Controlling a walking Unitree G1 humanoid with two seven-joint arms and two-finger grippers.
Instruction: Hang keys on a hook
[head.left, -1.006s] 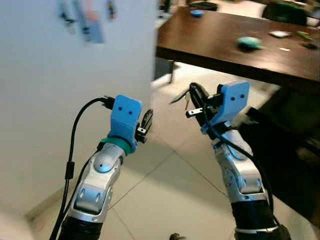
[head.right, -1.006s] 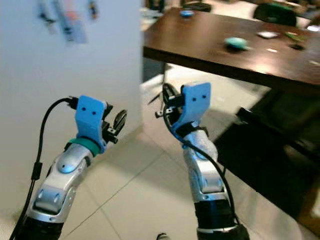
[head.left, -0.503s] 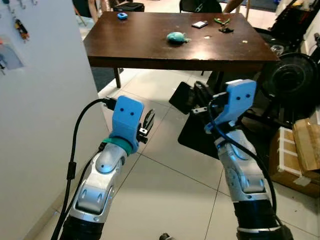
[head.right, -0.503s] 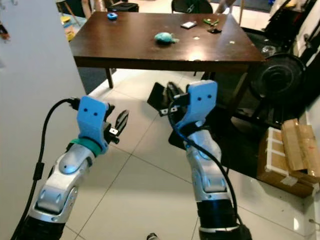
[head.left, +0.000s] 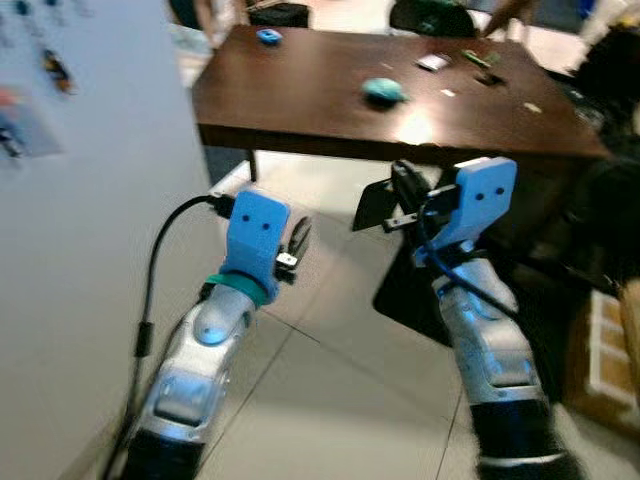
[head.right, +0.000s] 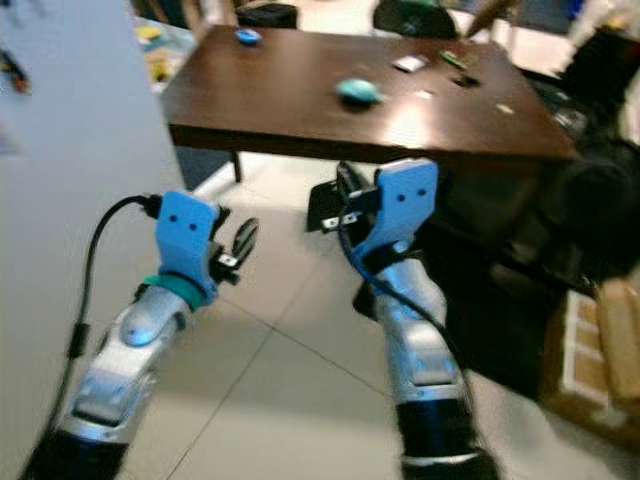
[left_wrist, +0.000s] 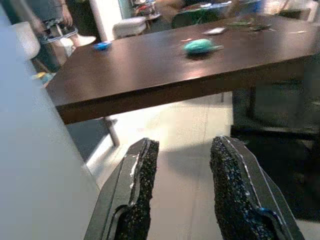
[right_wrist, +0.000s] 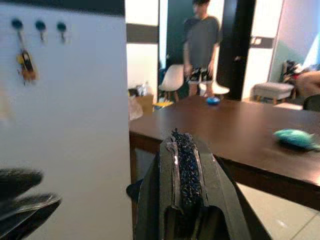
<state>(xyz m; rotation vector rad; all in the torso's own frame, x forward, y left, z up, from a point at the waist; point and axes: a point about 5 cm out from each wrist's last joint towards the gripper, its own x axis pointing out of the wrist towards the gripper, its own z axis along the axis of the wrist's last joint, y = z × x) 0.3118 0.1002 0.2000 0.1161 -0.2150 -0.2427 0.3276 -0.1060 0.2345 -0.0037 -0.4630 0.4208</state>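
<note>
Keys (right_wrist: 26, 64) hang on one of several hooks (right_wrist: 39, 26) on the white wall panel (right_wrist: 75, 100), beside the dark bench (head.left: 400, 95). Left end effector (left_wrist: 182, 187) hovers near the panel with fingers spread apart, gripping nothing. Right end effector (right_wrist: 186, 172) has its fingers spread apart. A person (right_wrist: 201, 45) stands beyond the bench.

Several hooks (right_wrist: 40, 24), 1 key set (right_wrist: 26, 65), 1 table (right_wrist: 240, 125)

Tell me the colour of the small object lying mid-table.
Teal object, clearest in the left wrist view.
</note>
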